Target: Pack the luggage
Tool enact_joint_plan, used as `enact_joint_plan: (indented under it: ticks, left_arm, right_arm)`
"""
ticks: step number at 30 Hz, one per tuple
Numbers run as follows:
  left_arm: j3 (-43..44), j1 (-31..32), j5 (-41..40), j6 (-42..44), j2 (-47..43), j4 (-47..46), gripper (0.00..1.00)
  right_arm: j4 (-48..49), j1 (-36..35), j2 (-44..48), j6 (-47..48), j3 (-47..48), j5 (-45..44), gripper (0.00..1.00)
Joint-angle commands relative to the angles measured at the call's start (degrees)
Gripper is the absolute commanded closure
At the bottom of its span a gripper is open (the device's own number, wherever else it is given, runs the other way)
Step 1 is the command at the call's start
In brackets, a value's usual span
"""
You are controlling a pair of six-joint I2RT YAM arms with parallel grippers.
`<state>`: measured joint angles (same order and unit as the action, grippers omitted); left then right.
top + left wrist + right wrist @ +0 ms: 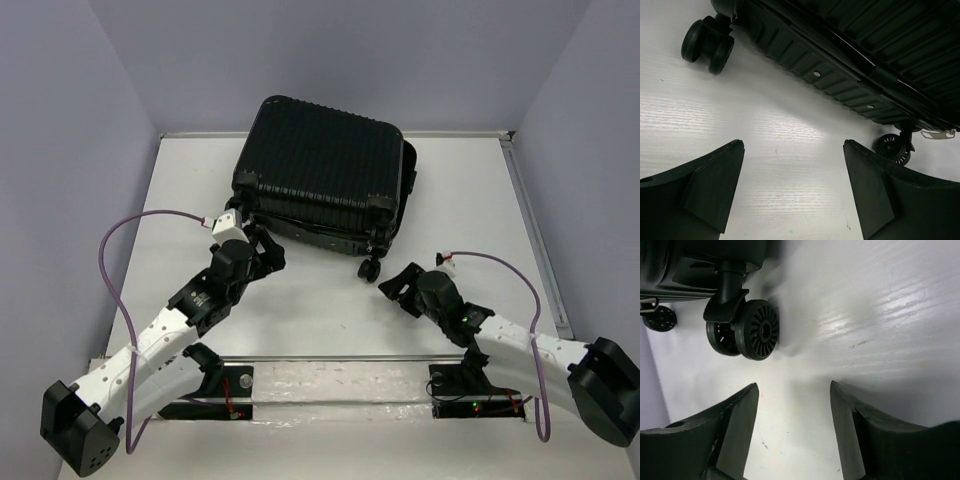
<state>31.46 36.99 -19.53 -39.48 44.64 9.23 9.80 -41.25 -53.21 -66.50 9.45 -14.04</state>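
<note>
Luggage [325, 170] lies at the 12 o'clock end of the bench [330, 330] in my overhead view. Its ribbed black shell is up and its wheeled edge is turned to 6 o'clock; I can't tell whether its halves are fully shut. My left arm [170, 335] reaches up to the case's 7 o'clock corner, and the left jaws are close against it, though contact isn't clear from here. My right arm [510, 345] comes in from 4 o'clock, with the right jaws just beside the right-hand wheel [370, 268] at the case's 5 o'clock corner.

Left wrist view: the left jaws stand spread wide, released, with only bare bench [790, 150] between the two fingers [705, 190]. The luggage [850, 55] crosses the top from 11 to 3 o'clock, apart from the fingertips. It has a wheel pair [707, 42] at 10 o'clock and a single wheel [894, 148] at 3 o'clock.

Right wrist view: the right jaws are apart too, released and gripping nothing, with bench [880, 315] showing between the fingers [730, 435]. A double wheel [757, 330] hangs off the luggage [670, 265] at 11 o'clock, just ahead of the finger at 7 o'clock and not touching it.
</note>
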Motion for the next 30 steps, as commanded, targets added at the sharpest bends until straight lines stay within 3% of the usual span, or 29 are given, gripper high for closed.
enact_joint_plan:
  ticks: [1,2,3,9,12,18,19,21,24,26,30]
  left_arm:
    - [2.82,-0.34,-3.67,1.16,-0.52,-0.54,0.08]
    - [2.29,-0.43,-4.72,1.08,-0.70,-0.53,0.08]
    - [1.85,-0.43,-4.73,0.99,-1.05,-0.97,0.08]
    - [-0.61,-0.96,-0.07,0.20,1.49,-5.36,0.09]
    - [-0.53,-0.96,0.02,0.72,1.41,-5.72,0.09]
    - [0.35,-0.96,-1.12,1.95,-0.87,-4.49,0.09]
    - [0.44,-0.96,-1.30,2.39,-0.61,-4.49,0.09]
    - [0.88,-0.96,-1.74,2.57,0.61,-4.31,0.09]
    - [0.62,-1.13,-2.00,2.66,2.02,-4.31,0.09]
    - [0.53,-1.74,-2.09,2.75,2.47,-4.31,0.09]
    - [2.98,-2.36,-1.74,3.18,1.07,-3.44,0.09]
  right_arm:
    - [-4.97,0.30,0.13,8.56,7.24,-0.11,0.26]
    - [-4.01,0.30,-1.18,12.23,9.07,0.24,0.20]
    - [-4.00,0.30,-2.06,13.66,10.14,0.16,0.21]
    - [-1.89,0.30,-9.53,16.40,14.97,-1.34,0.37]
    - [-2.50,0.30,-13.93,15.18,16.83,-4.65,0.56]
    - [-4.26,0.91,-19.02,12.10,15.42,-9.33,0.66]
    - [-4.44,0.91,-19.82,11.57,15.25,-9.42,0.75]
    - [-4.44,0.91,-21.40,9.47,14.02,-8.99,0.81]
    - [-4.44,0.91,-21.93,7.71,12.09,-8.72,0.84]
    - [-4.44,0.91,-22.02,6.83,11.12,-8.37,0.91]
    - [-4.44,1.44,-22.99,5.77,9.80,-6.79,0.90]
